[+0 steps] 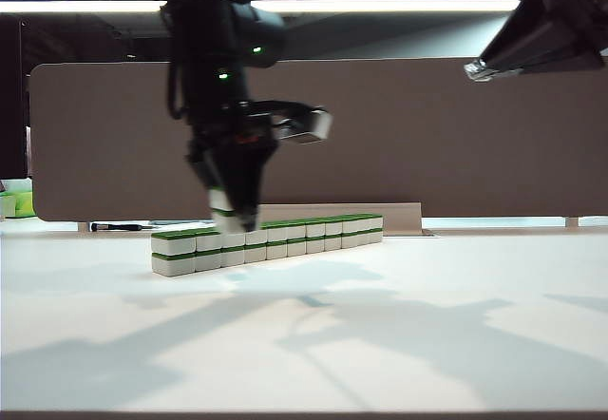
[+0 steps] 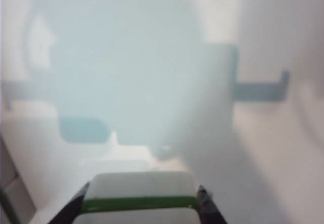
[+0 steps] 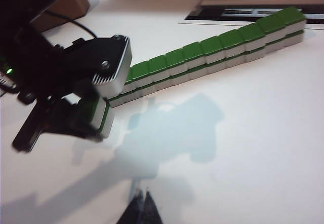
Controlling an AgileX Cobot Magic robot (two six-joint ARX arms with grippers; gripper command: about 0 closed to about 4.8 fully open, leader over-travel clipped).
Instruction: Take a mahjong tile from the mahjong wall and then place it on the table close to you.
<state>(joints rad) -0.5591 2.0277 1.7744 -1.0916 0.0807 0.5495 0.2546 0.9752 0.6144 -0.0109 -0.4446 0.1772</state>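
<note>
The left gripper point(image 1: 235, 213) is gripping a stack of two tiles lifted clear of the wall point(image 1: 275, 241), jaws clamped on its sides, apparently so it can travel toward the near table point(image 1: 399, 344). The wall is running from 9 toward 3 o'clock mid-table. At 1 o'clock, the right gripper point(image 3: 140, 207) is hanging high with fingertips together, holding nothing, keeping clear. No writing is legible.

Brown-grey partition board point(image 1: 427, 135) behind the table, black pen-like tool point(image 1: 116, 226) at its foot.
</note>
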